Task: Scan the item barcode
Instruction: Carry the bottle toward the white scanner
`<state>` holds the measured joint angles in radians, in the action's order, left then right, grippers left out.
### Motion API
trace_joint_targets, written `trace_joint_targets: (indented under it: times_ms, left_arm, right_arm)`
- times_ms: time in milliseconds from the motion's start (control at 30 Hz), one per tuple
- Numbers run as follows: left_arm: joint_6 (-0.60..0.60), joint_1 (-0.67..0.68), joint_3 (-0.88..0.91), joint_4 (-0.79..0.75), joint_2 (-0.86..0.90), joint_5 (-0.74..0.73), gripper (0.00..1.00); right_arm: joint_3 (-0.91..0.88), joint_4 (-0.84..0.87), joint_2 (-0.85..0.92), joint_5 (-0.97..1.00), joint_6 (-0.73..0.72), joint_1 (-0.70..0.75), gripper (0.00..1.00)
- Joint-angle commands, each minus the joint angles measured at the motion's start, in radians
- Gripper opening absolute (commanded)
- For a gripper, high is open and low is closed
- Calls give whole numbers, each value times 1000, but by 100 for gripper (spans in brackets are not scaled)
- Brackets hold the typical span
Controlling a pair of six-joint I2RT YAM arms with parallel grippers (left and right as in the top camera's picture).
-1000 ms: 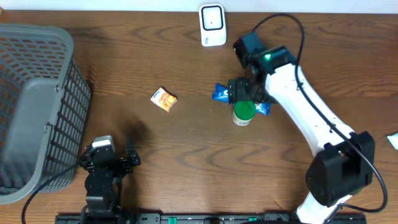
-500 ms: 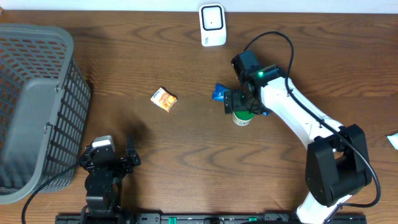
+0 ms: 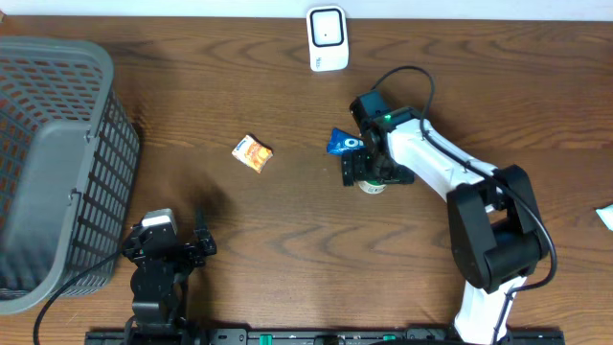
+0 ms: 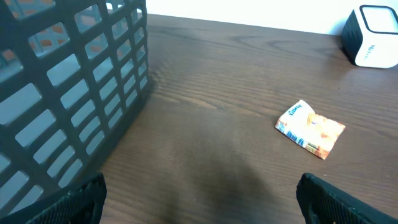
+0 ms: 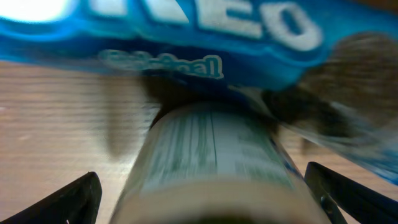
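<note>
A green-lidded bottle (image 5: 214, 162) with a printed label stands mid-table beside a blue Oreo packet (image 5: 186, 37). My right gripper (image 5: 211, 199) is open, one finger on each side of the bottle with gaps showing. In the overhead view the right gripper (image 3: 372, 175) covers most of the bottle (image 3: 374, 188), and the Oreo packet (image 3: 339, 142) pokes out to its left. The white scanner (image 3: 328, 38) stands at the far edge. My left gripper (image 4: 201, 199) hangs open and empty over bare wood at the near left (image 3: 165, 247).
A small orange snack packet (image 3: 253, 153) lies left of centre, also seen from the left wrist (image 4: 310, 129). A grey mesh basket (image 3: 57, 163) fills the left side. A pale scrap (image 3: 605, 216) shows at the right edge.
My right gripper has shifted left and come down around the bottle, now hiding its green lid from above. The left arm has not moved.
</note>
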<state>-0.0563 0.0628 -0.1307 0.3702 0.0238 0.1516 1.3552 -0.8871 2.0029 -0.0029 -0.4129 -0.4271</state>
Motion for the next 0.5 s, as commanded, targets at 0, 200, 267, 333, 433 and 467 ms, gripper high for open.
trace_joint_targets:
  times_ms: [0, 200, 267, 333, 433, 467]
  left_arm:
    - [-9, 4, 13, 29, 2, -13, 98]
    - [-9, 4, 13, 29, 2, -12, 98]
    - [-9, 4, 13, 29, 2, -13, 98]
    - [-9, 4, 13, 29, 2, -12, 98]
    - [-9, 4, 13, 29, 2, -13, 98]
    - [-9, 4, 13, 29, 2, -13, 98]
  right_arm:
    - [-5, 6, 20, -7, -58, -6, 90]
    - [-5, 5, 20, -3, -106, -4, 59]
    - [-5, 4, 20, -3, -106, -4, 51]
    - [6, -14, 19, -11, -106, -4, 47]
    - [60, -78, 19, -34, -106, 1, 44]
    - [87, -109, 19, -47, -106, 3, 43]
